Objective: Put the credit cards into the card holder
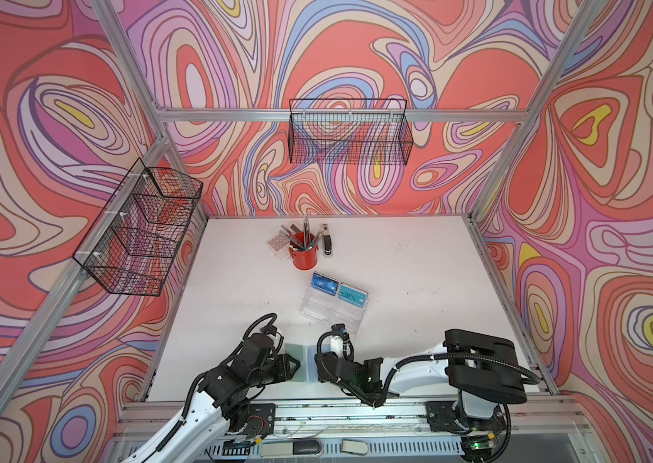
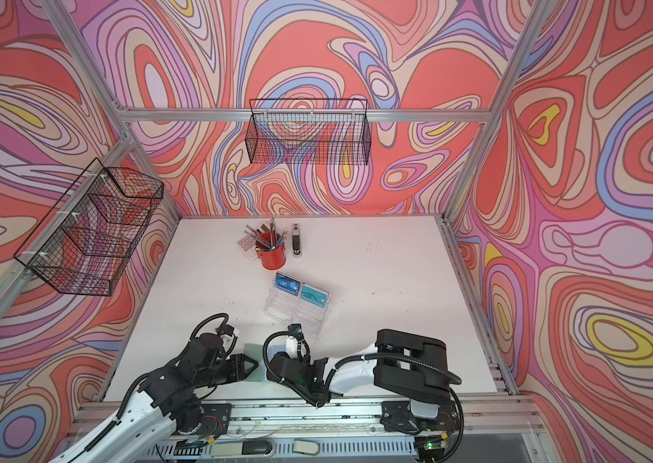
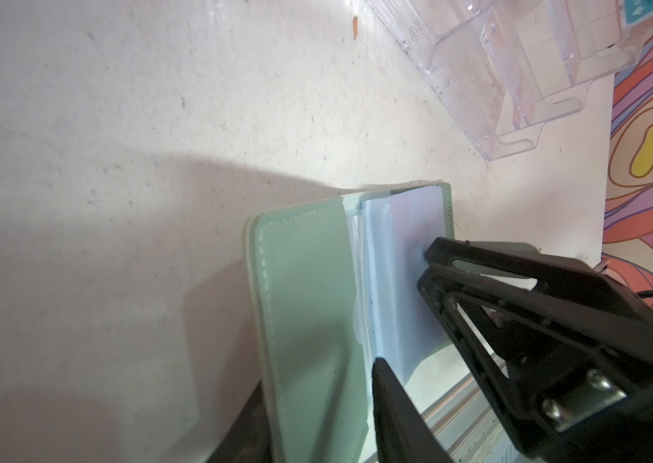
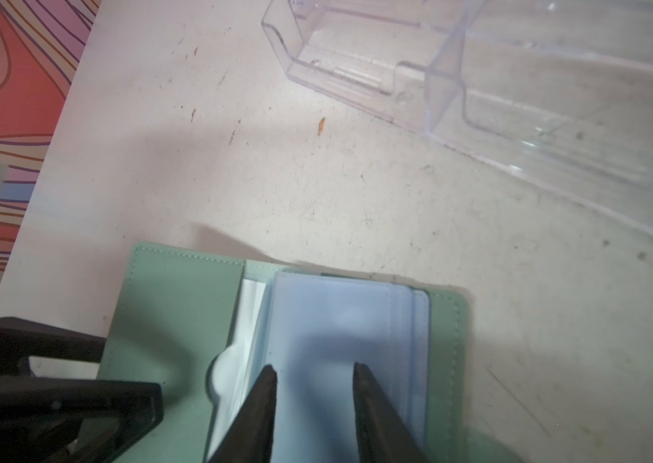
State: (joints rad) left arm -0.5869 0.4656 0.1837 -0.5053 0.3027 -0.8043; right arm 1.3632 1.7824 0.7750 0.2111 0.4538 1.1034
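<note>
Surface: white counter (image 1: 397, 280), scuffed, specked w/ dark marks & a few orange flecks; seen lower ctr in both top views.
Room: walls (image 1: 76, 100) covered on three sides w/ a swirl print in red, pink, lilac, blue & yellow; alu. frame (image 1: 341, 114) run up the corners & across the back.
Baskets: black wire side basket (image 1: 136, 236) fixed to the frame at mid left of frame; back basket (image 1: 351, 134) hung on the back bar, upper ctr.
Desk items: red cup (image 1: 304, 258) w/ pencils (image 1: 305, 234) stood at the far ctr of the counter; calculator (image 1: 278, 242) just beside it at left, stapler (image 1: 328, 242) just beside it at right.
Stand: clear acrylic stand (image 1: 329, 310) set mid-counter, btw the cup and the tools.
Cards: blue card (image 1: 324, 283) & teal card (image 1: 351, 295) kept side by side in the stand's rear tier, "VIP" readable on both.
Card holder: sage-green card holder (image 4: 172, 320) laid open at the near edge of the counter, lower ctr of frame, btw the two tools; clear sleeve (image 4: 337, 320) shown on its right half.
In the way: most of the holder is covered by the arms in both top views; the right wrist's cabling is overlapped w/ the stand's near edge there.
Left tool (image 4: 132, 373): fingers held apart, one laid on the green cover, the other at its outer edge; a firm clamp can't be confirmed.
Right tool (image 4: 315, 368): fingers held apart, both tips rested on the sleeve, only sleeve shown in the gap.
</note>
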